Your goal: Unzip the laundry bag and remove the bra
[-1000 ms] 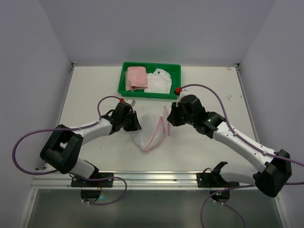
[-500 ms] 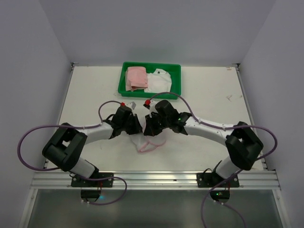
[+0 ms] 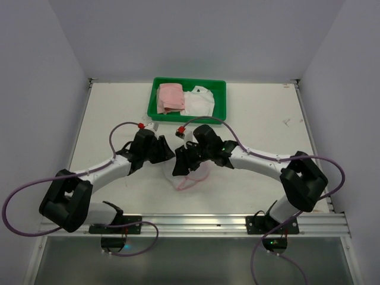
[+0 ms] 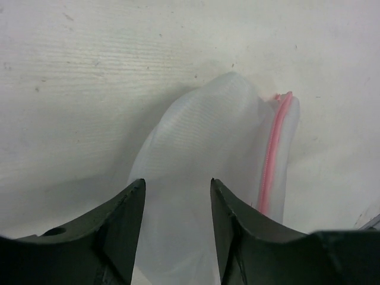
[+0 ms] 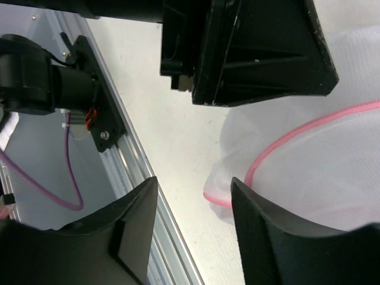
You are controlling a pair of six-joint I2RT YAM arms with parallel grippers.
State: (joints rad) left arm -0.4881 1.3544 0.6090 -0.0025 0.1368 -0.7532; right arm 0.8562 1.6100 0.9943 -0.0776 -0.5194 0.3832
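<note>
Over the counter, top camera first: the laundry bag lies near the middle, right between the left hand and the right hand, both arms bent inward to meet over it. My guess is one is meant to steady the mesh while the other works the zipper. The green tray of pink and white cloth sits at the far edge, well apart.

Left wrist cam: its fingers are apart, nothing pinched, and the bag's white mesh shows through the gap, bulging up off the counter. Pink zipper trim runs down the right side; can't tell if it's zipped.

Right wrist cam: fingers spread here too, hovering just off the bag's rim, with the left hand's black body right above. No zipper pull that I can spot, and I can't make out the bra through the mesh. Looks already under way to me, both hands now opening at the bag.
</note>
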